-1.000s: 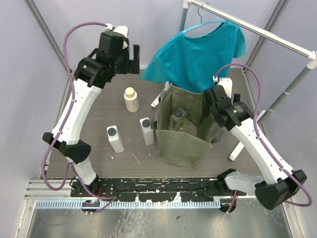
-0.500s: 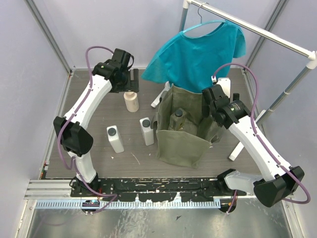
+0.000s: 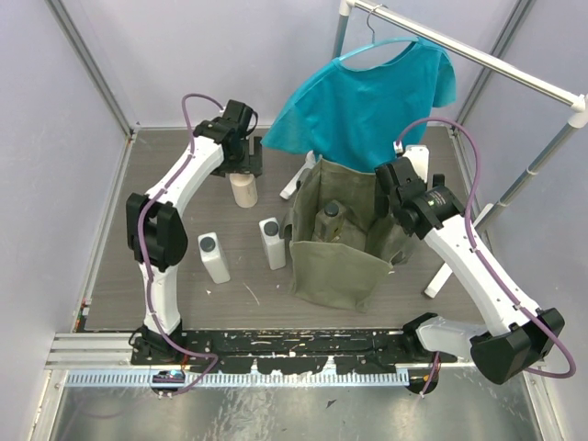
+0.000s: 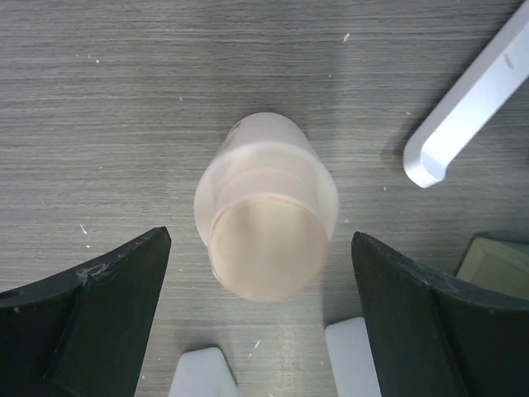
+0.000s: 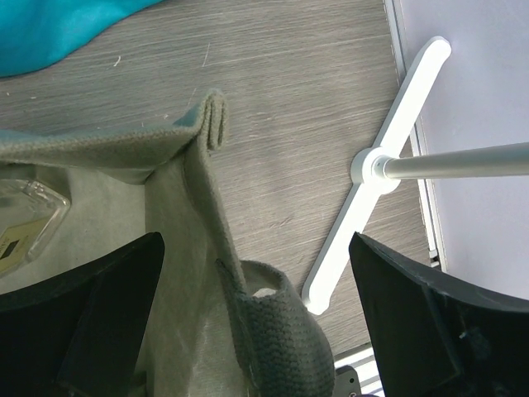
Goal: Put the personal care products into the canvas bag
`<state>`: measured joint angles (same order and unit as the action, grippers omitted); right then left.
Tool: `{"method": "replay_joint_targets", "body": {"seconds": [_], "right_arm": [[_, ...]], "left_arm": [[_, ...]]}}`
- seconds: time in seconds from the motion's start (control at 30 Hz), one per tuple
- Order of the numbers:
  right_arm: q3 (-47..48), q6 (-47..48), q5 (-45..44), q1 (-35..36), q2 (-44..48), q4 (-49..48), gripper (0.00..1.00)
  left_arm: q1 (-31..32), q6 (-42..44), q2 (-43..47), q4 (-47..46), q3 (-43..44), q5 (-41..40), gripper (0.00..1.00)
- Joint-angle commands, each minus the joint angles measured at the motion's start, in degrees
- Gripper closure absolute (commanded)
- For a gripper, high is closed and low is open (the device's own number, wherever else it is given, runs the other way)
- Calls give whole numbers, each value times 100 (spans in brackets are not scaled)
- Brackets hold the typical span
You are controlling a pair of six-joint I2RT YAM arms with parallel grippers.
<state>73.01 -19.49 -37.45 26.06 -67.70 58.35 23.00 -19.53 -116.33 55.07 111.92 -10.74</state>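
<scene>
— Three bottles to go on the tabletop (image 3: 257, 308): round cream plastic bottle with cream cap (image 4: 264, 223) toward the far edge, two white rectangular bottles with dark round caps (image 3: 213, 257) nearer the middle. Clear yellowish bottle (image 3: 329, 220) already inside the boxy olive-green canvas bag (image 3: 335, 266).
— Left jaws?
— Spread wide, straddling the cream bottle, not touching. Right jaws parted too, at the bag's right rim.
— Next?
— Probably: lower, clamp the body, lift, carry to the bag.

Teal shirt (image 3: 367, 96) on white garment rack (image 3: 496, 66)
</scene>
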Motion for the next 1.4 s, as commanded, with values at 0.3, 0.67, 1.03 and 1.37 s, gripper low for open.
{"method": "replay_joint_targets", "body": {"seconds": [0.3,0.67,1.03,1.37], "right_arm": [[-94,-196,-41,-19,174,11,0],[-117,-143,-28,-20,112,-9,0],[-169,-135,-25,-22,126,-21,0],[-137,-17,106,-22,37,-161,0]], "left_arm": [[-182,-36,-741,-163,180,-76,2],[-180,-78,-766,-401,-238,151,25],[-173,-106,-201,-909,-755,376,75],[21,-322,1434,-1569,-1297,607,85]]}}
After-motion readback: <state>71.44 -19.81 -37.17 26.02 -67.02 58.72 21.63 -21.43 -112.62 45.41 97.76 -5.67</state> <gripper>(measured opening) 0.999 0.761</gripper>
